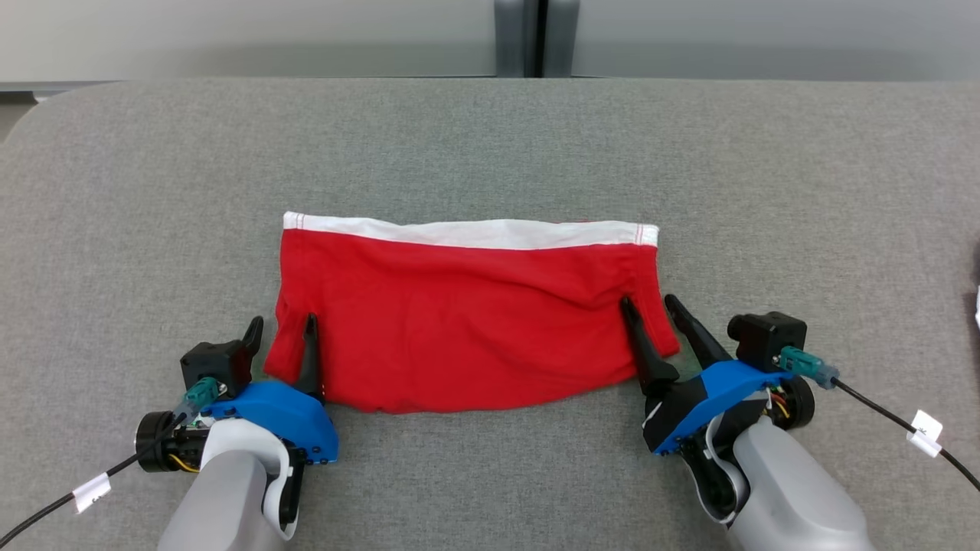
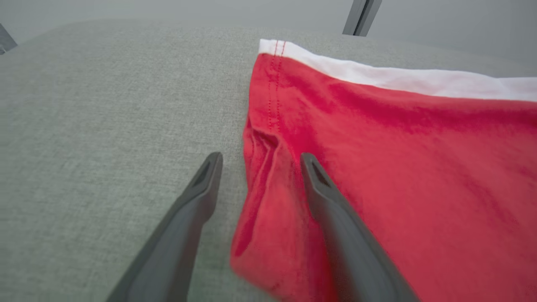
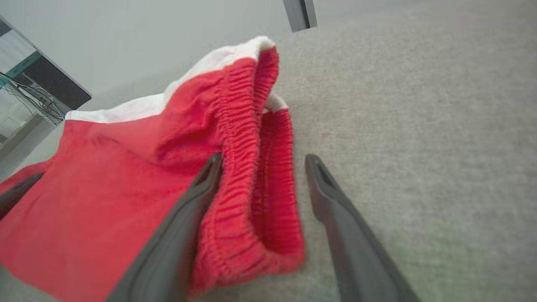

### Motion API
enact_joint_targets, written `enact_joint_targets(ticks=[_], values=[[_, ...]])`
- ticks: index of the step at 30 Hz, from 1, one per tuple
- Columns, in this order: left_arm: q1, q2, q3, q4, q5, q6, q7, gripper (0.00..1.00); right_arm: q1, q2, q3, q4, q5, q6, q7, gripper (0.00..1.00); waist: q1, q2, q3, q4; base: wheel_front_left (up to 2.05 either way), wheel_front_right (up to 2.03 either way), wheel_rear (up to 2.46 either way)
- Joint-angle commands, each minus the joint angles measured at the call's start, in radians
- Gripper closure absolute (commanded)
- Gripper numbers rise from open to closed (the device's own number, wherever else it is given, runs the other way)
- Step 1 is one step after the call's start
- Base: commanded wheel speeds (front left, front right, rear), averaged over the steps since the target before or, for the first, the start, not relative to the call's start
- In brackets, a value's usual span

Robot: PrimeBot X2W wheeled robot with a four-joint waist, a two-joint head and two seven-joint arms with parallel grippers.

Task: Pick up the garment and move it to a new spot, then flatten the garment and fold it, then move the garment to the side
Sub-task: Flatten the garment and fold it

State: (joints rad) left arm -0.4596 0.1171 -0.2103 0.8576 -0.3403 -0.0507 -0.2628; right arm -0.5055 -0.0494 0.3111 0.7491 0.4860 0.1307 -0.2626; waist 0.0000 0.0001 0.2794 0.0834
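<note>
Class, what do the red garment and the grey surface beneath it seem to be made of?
Red garment: soft matte knit, probably cotton jersey; it creases, with stitched seams. Grey surface: seemingly woven upholstery cloth, matte; a flecked weave shows.

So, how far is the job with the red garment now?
Done, apparently: the garment lies flat on the table, doubled layers at its right edge suggesting a fold. In hand: left jaws and right jaws stand open astride its near corners, gripping nothing. Left: moving it aside; it lies mid-table.
</note>
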Motion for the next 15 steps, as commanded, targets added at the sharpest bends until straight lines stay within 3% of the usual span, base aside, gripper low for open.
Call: enact_joint_targets(ticks=[1,7,8,9,15], values=[[0.007,-0.004,0.006,-0.013,0.011,-0.003,-0.002,0.00,-0.012,-0.003,-0.004,0.044,0.005,0.000,-0.002,0.00,0.0000,-0.0001,0.007,0.008,0.00,0.00,0.00],[0.017,-0.009,0.031,-0.039,0.036,-0.010,-0.002,0.00,0.008,-0.005,0.015,0.185,0.044,0.000,0.006,0.00,0.0000,-0.0001,0.019,0.010,0.00,0.00,0.00],[0.019,-0.011,0.035,-0.043,0.040,-0.008,-0.002,0.00,0.010,-0.005,0.027,0.207,0.052,0.000,0.007,0.30,0.0000,-0.0001,0.020,0.008,0.00,0.00,0.00],[0.021,-0.013,0.039,-0.047,0.045,-0.009,-0.002,0.00,0.011,-0.005,0.044,0.220,0.064,0.000,0.008,1.00,0.0000,-0.0001,0.021,0.007,0.00,0.00,0.00],[0.026,-0.021,0.059,-0.061,0.069,-0.014,-0.002,0.00,-0.010,-0.003,0.092,0.230,0.115,0.000,0.010,1.00,0.0000,-0.0001,0.020,-0.009,0.00,0.00,0.00]])
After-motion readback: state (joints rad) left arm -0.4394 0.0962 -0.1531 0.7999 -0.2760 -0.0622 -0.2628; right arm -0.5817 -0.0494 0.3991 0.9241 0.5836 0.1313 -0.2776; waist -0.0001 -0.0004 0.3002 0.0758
